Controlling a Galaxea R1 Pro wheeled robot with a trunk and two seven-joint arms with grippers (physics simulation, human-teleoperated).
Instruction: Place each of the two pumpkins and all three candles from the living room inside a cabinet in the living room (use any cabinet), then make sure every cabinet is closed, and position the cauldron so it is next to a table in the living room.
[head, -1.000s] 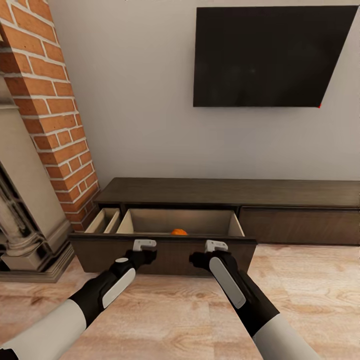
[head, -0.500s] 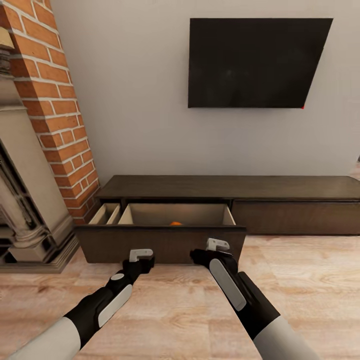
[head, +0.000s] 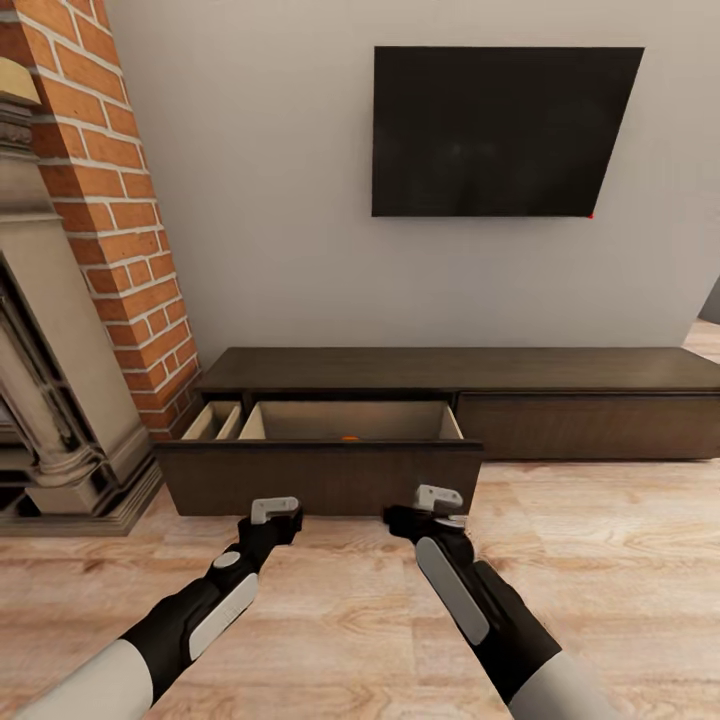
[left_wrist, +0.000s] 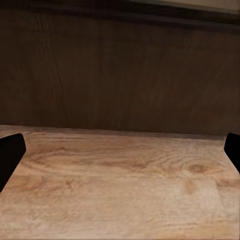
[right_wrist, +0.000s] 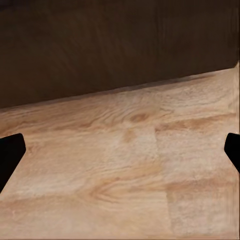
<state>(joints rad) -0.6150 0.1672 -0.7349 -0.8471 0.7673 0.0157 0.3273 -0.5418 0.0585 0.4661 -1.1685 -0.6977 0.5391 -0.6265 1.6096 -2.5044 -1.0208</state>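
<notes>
**Inspector:** Cabinet (head: 460, 372) status first. It stands against the grey wall under the television (head: 505, 130), with a brick column (head: 110, 220) and a stone fireplace surround (head: 55, 400) at its left end. Its left drawer (head: 320, 478) is pulled out over the wooden floor (head: 600, 560); the right front is flush and closed.

**Assistant:** Contents of the drawer?

**Inspector:** A sliver of orange, a pumpkin (head: 349, 437), shows just above the drawer's front panel, in the wide main compartment. The rest of it is hidden by the panel. A narrow side compartment sits to the left of that one; nothing can be made out in it.

**Assistant:** And the arms?

**Inspector:** Both are extended toward the drawer front, close to it but with floor showing between. The left gripper (head: 274, 511) and right gripper (head: 437, 499) are level with each other. In the wrist views, the left gripper (left_wrist: 120, 150) and right gripper (right_wrist: 120, 155) each have their fingers spread to the frame edges, wide apart, with nothing between them.
</notes>
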